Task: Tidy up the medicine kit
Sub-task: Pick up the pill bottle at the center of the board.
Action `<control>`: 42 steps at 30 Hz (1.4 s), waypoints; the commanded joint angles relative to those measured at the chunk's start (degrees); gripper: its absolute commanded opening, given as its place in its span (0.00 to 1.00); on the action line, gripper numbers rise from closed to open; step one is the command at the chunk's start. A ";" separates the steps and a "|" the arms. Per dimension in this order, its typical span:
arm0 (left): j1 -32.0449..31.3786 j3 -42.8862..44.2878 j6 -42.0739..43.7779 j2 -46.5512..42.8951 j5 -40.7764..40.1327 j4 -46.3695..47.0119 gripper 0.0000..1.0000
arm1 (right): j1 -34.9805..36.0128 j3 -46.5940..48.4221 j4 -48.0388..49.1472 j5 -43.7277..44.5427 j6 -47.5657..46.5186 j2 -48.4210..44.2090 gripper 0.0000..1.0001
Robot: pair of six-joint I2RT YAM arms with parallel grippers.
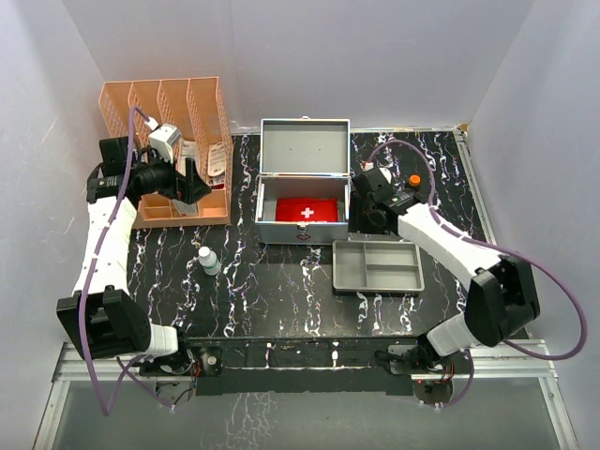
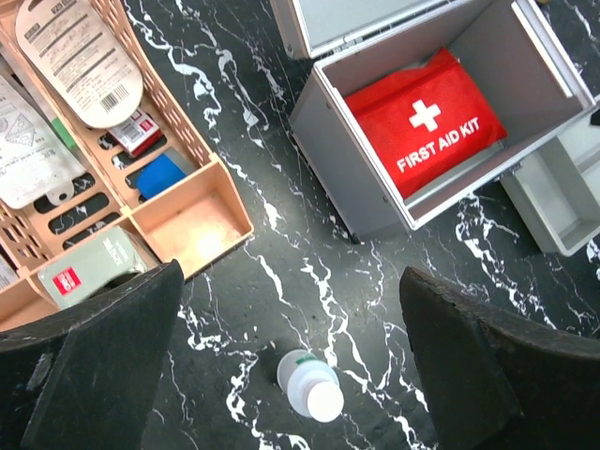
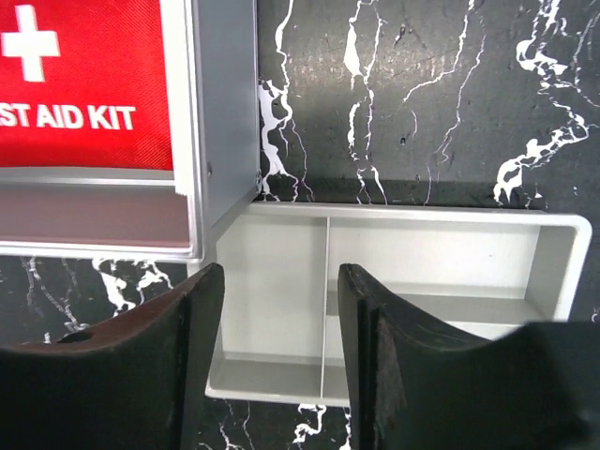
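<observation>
**Red pouch in the case, tray and bottle outside it**

Black fingers of the right claw (image 3: 281,291) stand partly apart with nothing between them, hanging over the left end of the shallow grey divided plastic tray (image 3: 441,253). That tray lies on the black white-veined marble table (image 1: 281,300), touching or just beside the near right corner of the medicine kit (image 1: 302,234). The kit is a silver-grey rectangular metal case at the middle of the table, and its hinged lid stands upright on the far side. A flat red first-aid pouch with a white cross (image 1: 307,210) lies on the floor of the case.

On the left, the left claw (image 2: 291,281) is spread wide and empty. It hovers by the near end of the peach slotted plastic rack (image 1: 178,103), which holds packets and small boxes. A small white-capped bottle (image 2: 312,386) stands alone on the table, near of the rack and left of the kit.

By my reading the job is early on. Only the pouch is packed. The tray, the bottle and the rack's contents all sit outside the kit, and the lid is not yet shut.
</observation>
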 commanded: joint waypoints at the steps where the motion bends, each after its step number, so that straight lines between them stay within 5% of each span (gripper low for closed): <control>1: -0.16 -3.13 4.04 -5.62 0.05 -4.06 0.98 | -0.21 3.15 -1.57 0.75 0.05 -6.02 0.53; 11: -0.83 -10.74 5.98 -8.73 -6.06 -11.64 0.98 | -0.36 4.19 1.68 1.93 -1.03 -13.45 0.89; 24: -6.66 -13.89 2.88 -8.21 -13.89 -16.02 0.94 | -0.29 4.86 -0.39 2.91 0.38 -13.52 0.90; 33: -10.17 -29.56 -11.76 -21.27 -19.62 1.05 0.94 | -0.31 5.00 -1.10 2.26 -0.47 -13.94 0.90; 42: -12.52 -35.72 -22.32 -25.08 -27.70 11.10 0.95 | -0.33 5.24 -1.65 0.95 -0.26 -13.92 0.90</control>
